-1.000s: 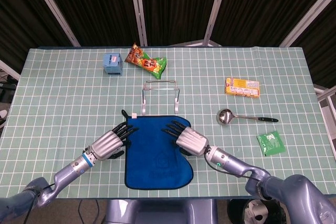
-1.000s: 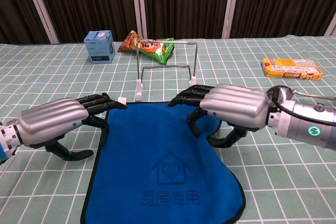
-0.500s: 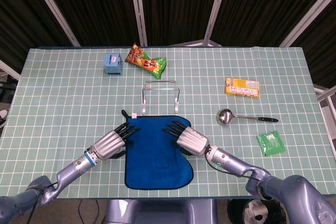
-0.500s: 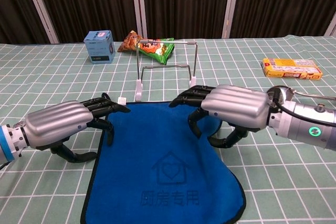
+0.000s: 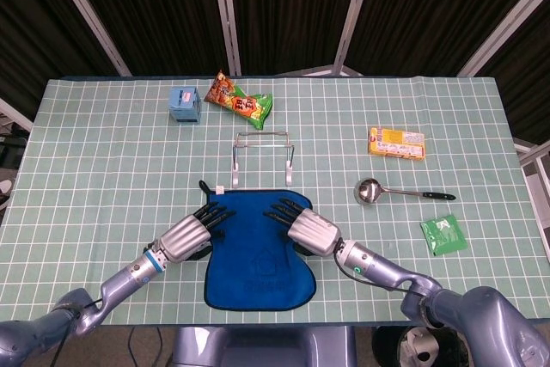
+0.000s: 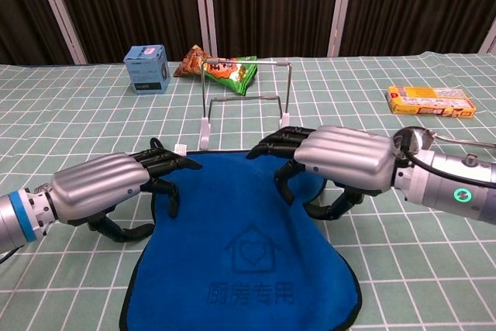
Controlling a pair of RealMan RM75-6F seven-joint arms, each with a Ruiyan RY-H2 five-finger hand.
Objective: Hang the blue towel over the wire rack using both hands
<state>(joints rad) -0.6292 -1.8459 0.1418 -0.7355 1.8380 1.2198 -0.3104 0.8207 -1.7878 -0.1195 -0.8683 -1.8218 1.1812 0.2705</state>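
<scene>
While the blue towel (image 5: pixel 258 247) lies flat on the table (image 5: pixel 103 169) just in front of the wire rack (image 5: pixel 263 154), the left hand (image 6: pixel 112 187) and right hand (image 6: pixel 333 160) rest on its far corners – fingers curved down (only the right has gripped it), nothing lifted

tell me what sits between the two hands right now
Only the blue towel lies between the left hand and the right hand. Its flat upper part spans the gap, clearest in the head view, with nothing else on that stretch.
</scene>
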